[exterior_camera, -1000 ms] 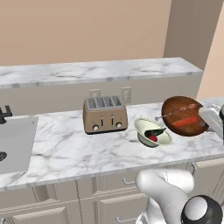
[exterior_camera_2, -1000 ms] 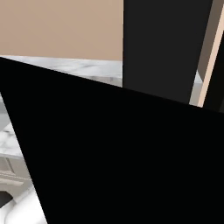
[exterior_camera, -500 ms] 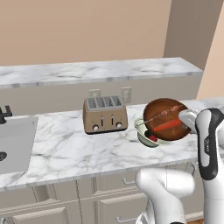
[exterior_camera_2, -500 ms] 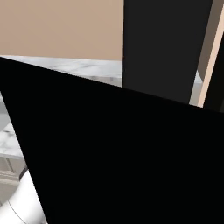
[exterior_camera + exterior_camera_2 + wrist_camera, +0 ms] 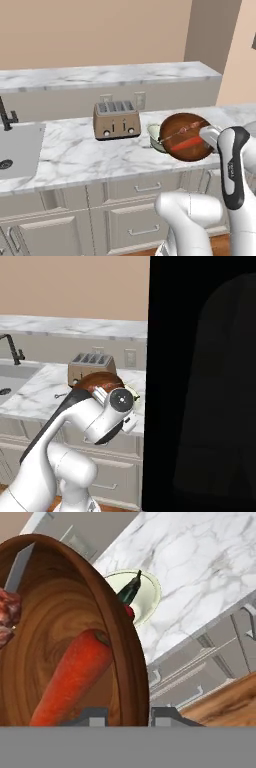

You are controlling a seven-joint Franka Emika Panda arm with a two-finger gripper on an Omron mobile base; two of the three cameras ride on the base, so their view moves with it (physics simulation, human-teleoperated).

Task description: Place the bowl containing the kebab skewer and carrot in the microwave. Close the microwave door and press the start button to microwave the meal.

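The white arm rises from the base, bends at a dark elbow and reaches forward over the bench edge, its forearm upright in the left base view and its wrist turned sideways in the right base view. The gripper [image 5: 128, 716] has its jaws clamped on the rim of the bowl [image 5: 184, 137], one finger tip on each side of the wall, holding it tilted.

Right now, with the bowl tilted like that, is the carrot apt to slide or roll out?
Probably somewhat. The bowl looks glossy and steeply tilted, so the tapered carrot could slide toward its lower rim. The fingers pinch that rim, so levelling it seems wise.
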